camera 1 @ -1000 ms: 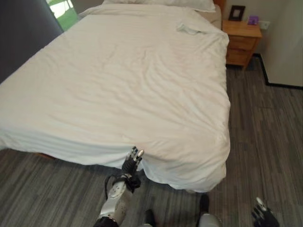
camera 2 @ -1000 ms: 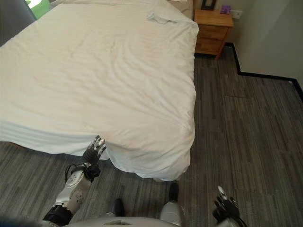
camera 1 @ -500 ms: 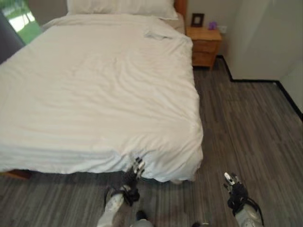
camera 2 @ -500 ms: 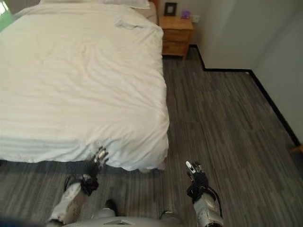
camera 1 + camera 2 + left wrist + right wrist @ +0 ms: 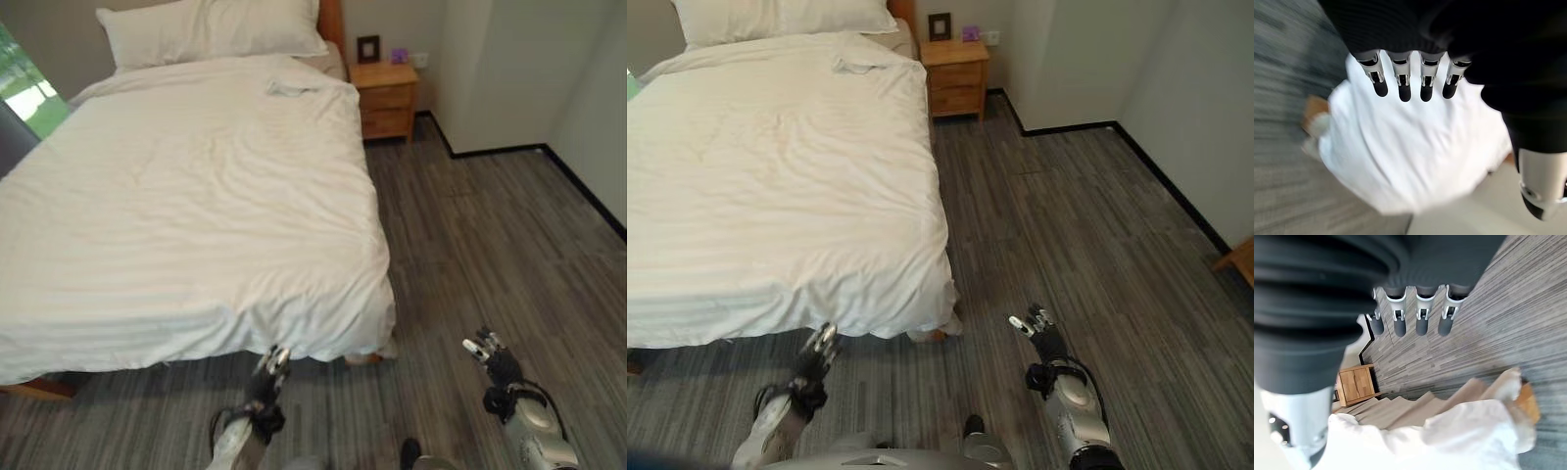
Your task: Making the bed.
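Below the white duvet (image 5: 196, 196) hiding the bed, left hand (image 5: 268, 364) and right hand (image 5: 487, 348) hang released.

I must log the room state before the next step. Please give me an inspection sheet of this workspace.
Surface: grey plank floor.
Job's things: white duvet spread over the bed, corner hanging near the foot; pillow at the head; small fold near the pillow.
Clutter: nothing seen.
Hands: left hand open, by the duvet edge, holding nothing; right hand open over the floor.
Cables: black loops at the robot's wrists.
Surroundings: wooden nightstand, walls.
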You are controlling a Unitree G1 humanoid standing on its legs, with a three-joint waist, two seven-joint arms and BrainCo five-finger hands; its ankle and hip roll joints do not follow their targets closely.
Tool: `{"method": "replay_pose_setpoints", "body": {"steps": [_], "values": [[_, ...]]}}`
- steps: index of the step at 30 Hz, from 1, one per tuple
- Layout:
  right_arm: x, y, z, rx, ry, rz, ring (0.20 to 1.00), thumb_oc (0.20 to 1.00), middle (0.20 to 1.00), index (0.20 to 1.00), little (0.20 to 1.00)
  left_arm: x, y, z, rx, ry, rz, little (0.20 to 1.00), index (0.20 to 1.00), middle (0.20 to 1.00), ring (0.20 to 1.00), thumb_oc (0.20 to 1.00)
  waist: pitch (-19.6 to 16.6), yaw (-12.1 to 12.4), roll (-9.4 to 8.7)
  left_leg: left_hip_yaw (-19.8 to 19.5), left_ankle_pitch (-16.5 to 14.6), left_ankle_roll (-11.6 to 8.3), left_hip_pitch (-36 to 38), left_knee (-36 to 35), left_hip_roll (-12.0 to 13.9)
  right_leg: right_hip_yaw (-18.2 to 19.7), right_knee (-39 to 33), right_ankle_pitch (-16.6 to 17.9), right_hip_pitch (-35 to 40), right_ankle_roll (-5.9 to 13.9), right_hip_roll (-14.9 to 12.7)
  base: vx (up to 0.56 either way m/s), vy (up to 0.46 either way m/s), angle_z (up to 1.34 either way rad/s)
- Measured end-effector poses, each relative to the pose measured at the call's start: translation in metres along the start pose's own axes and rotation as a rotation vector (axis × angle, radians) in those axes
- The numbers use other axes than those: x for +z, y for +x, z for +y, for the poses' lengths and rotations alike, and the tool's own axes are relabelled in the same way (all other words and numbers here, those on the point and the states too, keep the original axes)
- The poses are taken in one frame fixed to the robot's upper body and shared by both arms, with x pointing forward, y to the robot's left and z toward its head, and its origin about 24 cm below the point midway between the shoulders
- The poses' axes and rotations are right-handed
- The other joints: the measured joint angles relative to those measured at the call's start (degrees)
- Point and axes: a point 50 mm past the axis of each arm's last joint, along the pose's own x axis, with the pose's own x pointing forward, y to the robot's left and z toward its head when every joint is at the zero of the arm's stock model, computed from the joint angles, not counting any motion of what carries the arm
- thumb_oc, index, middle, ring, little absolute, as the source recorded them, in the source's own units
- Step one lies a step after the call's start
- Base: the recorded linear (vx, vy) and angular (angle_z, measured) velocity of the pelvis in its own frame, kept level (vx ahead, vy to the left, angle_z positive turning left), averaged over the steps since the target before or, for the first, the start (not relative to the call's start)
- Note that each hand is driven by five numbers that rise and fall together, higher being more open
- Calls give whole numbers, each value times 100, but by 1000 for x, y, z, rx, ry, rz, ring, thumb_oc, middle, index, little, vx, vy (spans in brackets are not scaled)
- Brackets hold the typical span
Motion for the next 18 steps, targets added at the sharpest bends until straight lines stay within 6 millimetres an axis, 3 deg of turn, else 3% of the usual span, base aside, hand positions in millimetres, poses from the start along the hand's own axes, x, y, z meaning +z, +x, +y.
{"method": "replay_pose_setpoints", "body": {"steps": [1, 2, 4, 5, 6, 7, 8, 10, 11, 12, 13, 14, 15, 18], "values": [[9, -4, 9, 35, -6, -51, 1000, 1000, 1000, 1000, 1000, 18, 8, -9, -56, 40, -49, 1000, 1000, 1000, 1000, 1000, -28, -8, -194, 56, 107, 103, 4, -288, -207, 192, 30, 28, -248, 67, -125, -34, 40, -53], [19, -7, 15, 68, -22, -100, 1000, 1000, 1000, 1000, 1000, 30, 10, -18, -111, 69, -85, 1000, 1000, 1000, 1000, 1000, 19, -25, -273, 197, 171, 194, -29, -291, -299, 286, 2, 26, -333, 83, -191, -111, 52, -87], [24, -9, 20, 100, -36, -132, 1000, 1000, 1000, 1000, 1000, 38, 10, -24, -165, 82, -125, 1000, 1000, 1000, 1000, 1000, 33, -59, -210, 407, 188, 242, -101, -291, -252, 241, 259, 72, -424, 126, -258, -180, 16, -69], [24, -16, 25, 130, -78, -144, 1000, 1000, 1000, 1000, 1000, 56, 4, -33, -237, 128, -174, 1000, 1000, 1000, 1000, 1000, -13, -143, -379, 553, 240, 367, -101, -252, -391, 160, 762, -28, -588, 332, -401, -231, -38, -61], [25, -19, 28, 144, -109, -156, 1000, 1000, 1000, 1000, 1000, 69, -13, -47, -324, 160, -231, 1000, 1000, 1000, 1000, 1000, 30, -182, -500, 754, 292, 348, -129, -225, -433, 208, 744, -55, -678, 313, -468, -238, -69, -75], [21, -20, 32, 140, -126, -162, 1000, 1000, 1000, 1000, 1000, 90, -45, -82, -540, 220, -343, 1000, 1000, 1000, 1000, 1000, 97, -175, -570, 961, 301, 347, -338, -42, -400, 84, 756, 189, -916, 577, -507, -82, -69, -74], [19, -20, 29, 120, -146, -145, 1000, 1000, 1000, 1000, 1000, 91, -51, -98, -648, 247, -382, 1000, 1000, 1000, 1000, 1000, 134, -91, -515, 1027, 308, 358, -356, -74, -364, -185, 777, 267, -973, 708, -506, -35, -88, -75], [13, -19, 33, 130, -203, -110, 1000, 1000, 1000, 1000, 1000, 78, -30, -107, -628, 310, -359, 1000, 1000, 1000, 1000, 1000, 159, -29, -242, 1463, 315, 362, -163, -147, -233, -1129, 1297, -36, -975, 445, -689, -15, -78, -88], [19, -15, 36, 137, -229, -137, 1000, 1000, 1000, 1000, 1000, 71, -14, -99, -540, 337, -323, 1000, 1000, 1000, 1000, 1000, 112, -40, -58, 1665, 212, 369, -165, -157, -130, -1271, 1796, -198, -1077, 483, -804, 26, -112, -95], [24, -13, 37, 137, -254, -154, 1000, 1000, 1000, 1000, 1000, 71, -10, -94, -494, 364, -323, 1000, 1000, 1000, 1000, 1000, 115, -144, -17, 1873, 269, 270, -169, -107, -71, -1505, 2066, -393, -1081, 458, -966, 76, -162, -99], [27, -12, 36, 133, -272, -167, 1000, 1000, 1000, 1000, 1000, 71, -8, -89, -463, 389, -321, 1000, 1000, 1000, 1000, 1000, 105, -91, 1, 1971, 232, 277, -147, -111, -40, -1789, 2131, -581, -1041, 354, -1116, 79, -91, -85], [30, -12, 36, 129, -293, -180, 1000, 1000, 1000, 1000, 1000, 70, -8, -83, -435, 407, -317, 1000, 1000, 1000, 1000, 1000, 91, -82, -58, 2163, 194, 206, -98, -123, -27, -1834, 2002, -650, -965, 314, -1141, 127, -176, -130], [34, -12, 34, 120, -316, -195, 1000, 1000, 1000, 1000, 1000, 64, -6, -70, -364, 395, -284, 1000, 1000, 1000, 1000, 1000, 72, -28, -14, 2266, 156, 109, 32, -122, 28, -1750, 1601, -651, -817, -40, -915, 124, -190, -119], [34, -15, 19, 68, -357, -183, 1000, 1000, 1000, 1000, 1000, 52, -8, -64, -338, 387, -230, 1000, 1000, 1000, 1000, 1000, 20, -105, 44, 1952, 211, 90, 129, 255, 417, -1389, 1166, -646, -636, -187, -310, 141, -225, -103]]}}
